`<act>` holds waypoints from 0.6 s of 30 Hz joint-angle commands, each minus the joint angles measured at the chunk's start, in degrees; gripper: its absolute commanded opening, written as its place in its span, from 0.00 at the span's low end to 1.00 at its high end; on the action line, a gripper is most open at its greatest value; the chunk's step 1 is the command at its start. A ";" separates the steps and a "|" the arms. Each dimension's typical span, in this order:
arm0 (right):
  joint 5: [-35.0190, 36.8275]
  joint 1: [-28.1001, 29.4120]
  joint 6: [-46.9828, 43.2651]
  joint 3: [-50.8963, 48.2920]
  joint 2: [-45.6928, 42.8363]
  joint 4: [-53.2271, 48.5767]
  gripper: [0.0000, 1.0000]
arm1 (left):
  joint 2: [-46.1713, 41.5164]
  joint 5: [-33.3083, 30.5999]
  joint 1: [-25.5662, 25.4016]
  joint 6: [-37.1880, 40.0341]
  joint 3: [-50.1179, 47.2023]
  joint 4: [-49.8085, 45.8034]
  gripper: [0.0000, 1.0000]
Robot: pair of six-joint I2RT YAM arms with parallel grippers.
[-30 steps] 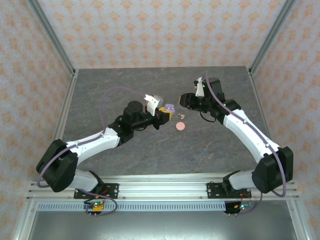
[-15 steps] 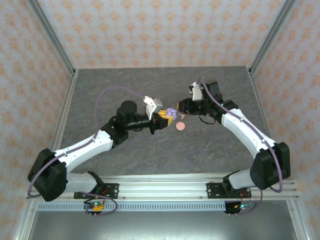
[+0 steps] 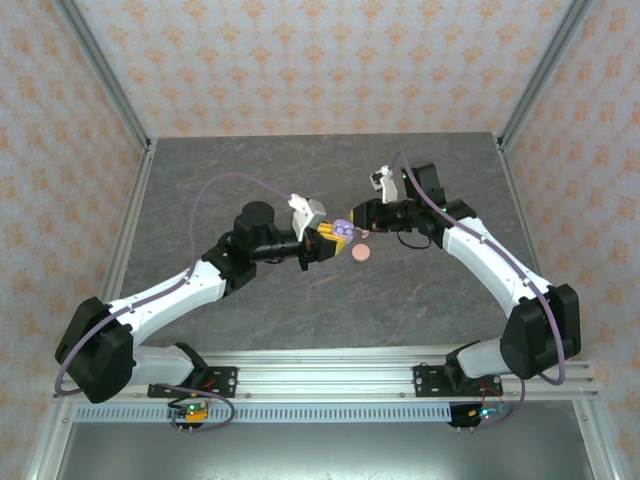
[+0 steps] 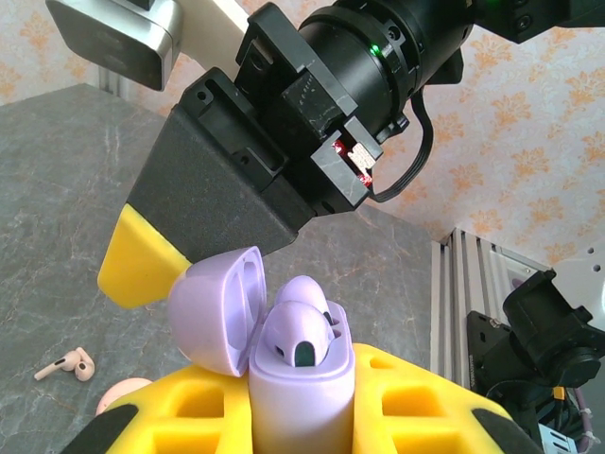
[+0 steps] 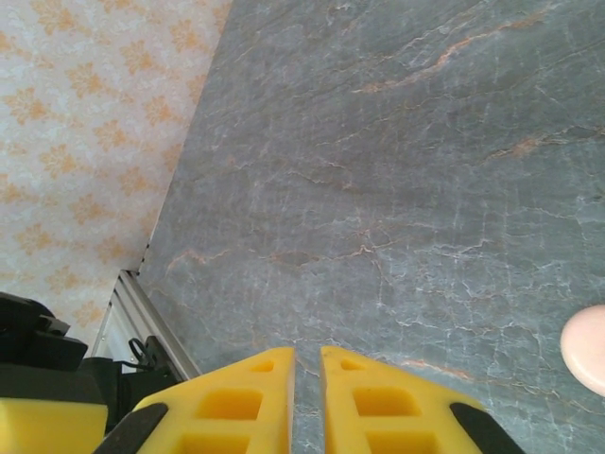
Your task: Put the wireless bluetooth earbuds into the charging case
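Two claws meet above the middle of the grey marbled tabletop.

Left claw: yellow fingers closed on the body of a small pale purple charging case, which is held upright off the tabletop. The hinged lid is swung open to the left. Two pale purple earbuds sit in the case with their rounded heads standing above the rim.

Right claw: yellow fingers drawn almost together with only a thin slit between them, and nothing visible in that slit. Left wrist view: one yellow fingertip of this claw lies just behind the open lid. Contact with the lid cannot be told.

Loose on the tabletop:
- one pinkish-peach earbud, lying on its side below and left of the case, apart from both claws.
- one round pink disc, just beside that earbud on the near side. The overhead view puts it a little in front of the meeting point of the claws.

Both arms reach inward from their bases at the near edge.
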 commanded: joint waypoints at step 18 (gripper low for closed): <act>-7.00 0.65 -1.21 -2.13 -4.12 5.37 0.15 | 2.20 -0.81 1.99 -1.49 0.61 -0.15 0.14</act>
